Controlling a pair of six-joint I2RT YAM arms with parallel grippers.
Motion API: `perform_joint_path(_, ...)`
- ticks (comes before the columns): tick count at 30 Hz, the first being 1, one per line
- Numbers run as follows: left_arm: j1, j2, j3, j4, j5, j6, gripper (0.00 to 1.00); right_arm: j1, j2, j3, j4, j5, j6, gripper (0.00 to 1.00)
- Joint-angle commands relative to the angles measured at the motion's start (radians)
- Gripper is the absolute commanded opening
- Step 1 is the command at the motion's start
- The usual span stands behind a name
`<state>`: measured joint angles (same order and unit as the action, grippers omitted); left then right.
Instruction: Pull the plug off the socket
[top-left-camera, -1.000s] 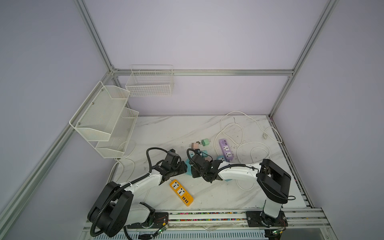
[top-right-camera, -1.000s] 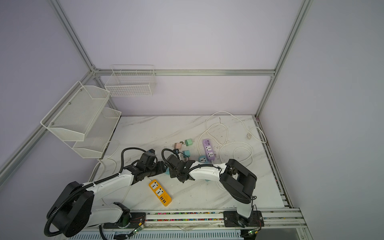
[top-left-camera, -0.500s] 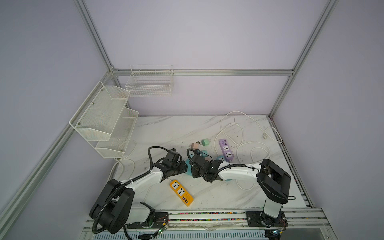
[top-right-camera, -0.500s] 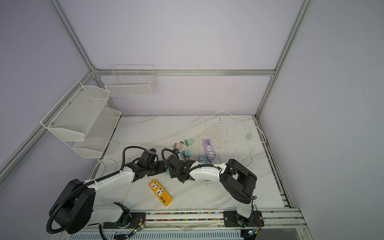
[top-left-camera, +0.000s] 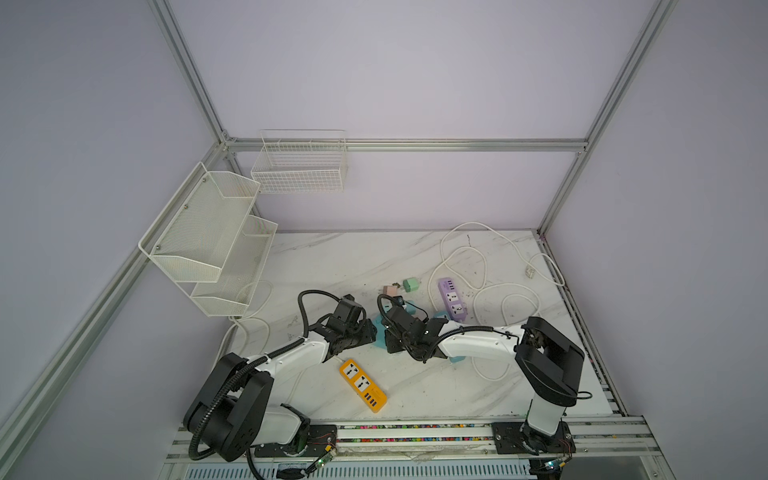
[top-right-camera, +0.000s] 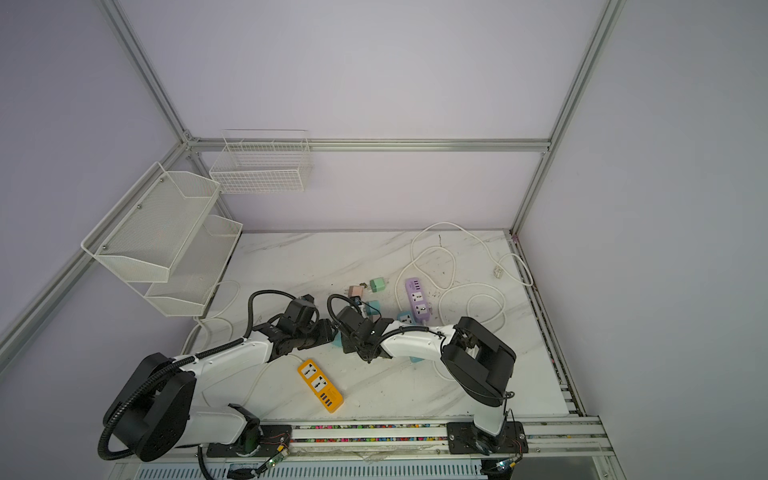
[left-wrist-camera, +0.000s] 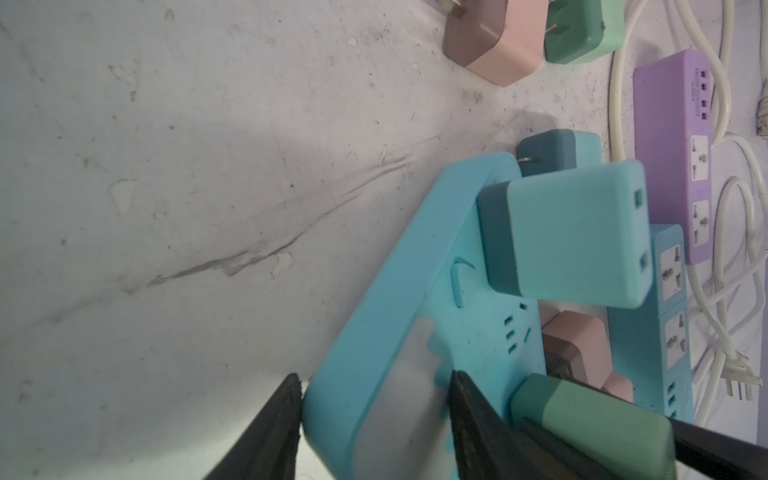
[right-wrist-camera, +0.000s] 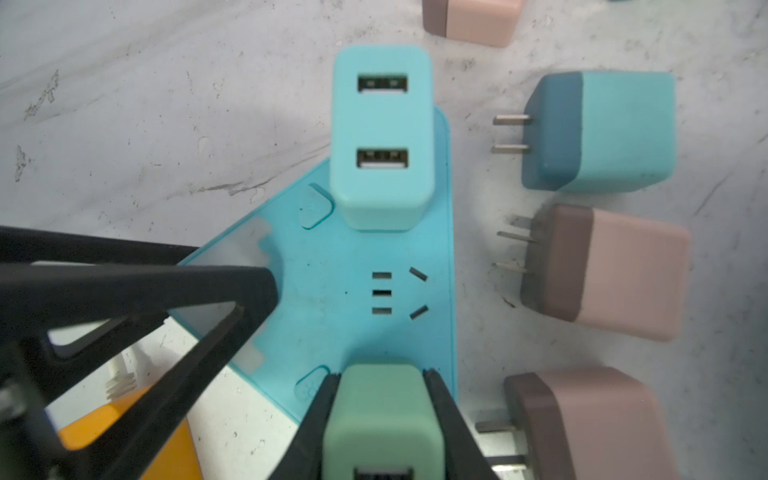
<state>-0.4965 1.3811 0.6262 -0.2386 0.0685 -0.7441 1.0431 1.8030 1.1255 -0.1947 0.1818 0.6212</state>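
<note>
Right pincer clamped green plug; left pincer sat half open over socket strip beside it. If a later left hold slipped, strip likely lifted too.

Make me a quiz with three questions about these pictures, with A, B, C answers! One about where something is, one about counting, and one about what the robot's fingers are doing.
1. Where is the orange strip?
A. hanging on the wall
B. lying on the table
C. up in the air

2. How many USB holes show on the blue plug standing in the blue strip?
A. two
B. one
C. five

3. What are the right fingers doing?
A. wide open
B. shut on nothing
C. shut on the green plug

Answers:
1 B: both top views show it flat on the marble, in front of the arms.
2 A: the right wrist view shows two holes on its top face.
3 C: one finger presses each side of the plug.
</note>
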Motion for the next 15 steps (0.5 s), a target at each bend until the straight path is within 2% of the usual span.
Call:
perform_joint_path(1,-0.016,0.074,-0.068,-0.214,-0.056,0.031,0.53,0.006,-0.023,0.037,0.026,0.060,0.012,0.30)
perform_joint_path(6,-0.017,0.056,-0.078,-0.223,-0.080,0.012,0.53,-0.003,-0.025,0.017,0.071,-0.019,0.013,0.30)
perform_joint_path(11,-0.017,0.053,-0.080,-0.226,-0.070,0.015,0.53,-0.027,-0.070,0.002,0.035,0.047,0.009,0.30)
perform_joint_path(15,-0.017,0.055,-0.078,-0.226,-0.054,0.028,0.53,0.032,-0.017,0.048,0.052,0.023,-0.038,0.31)
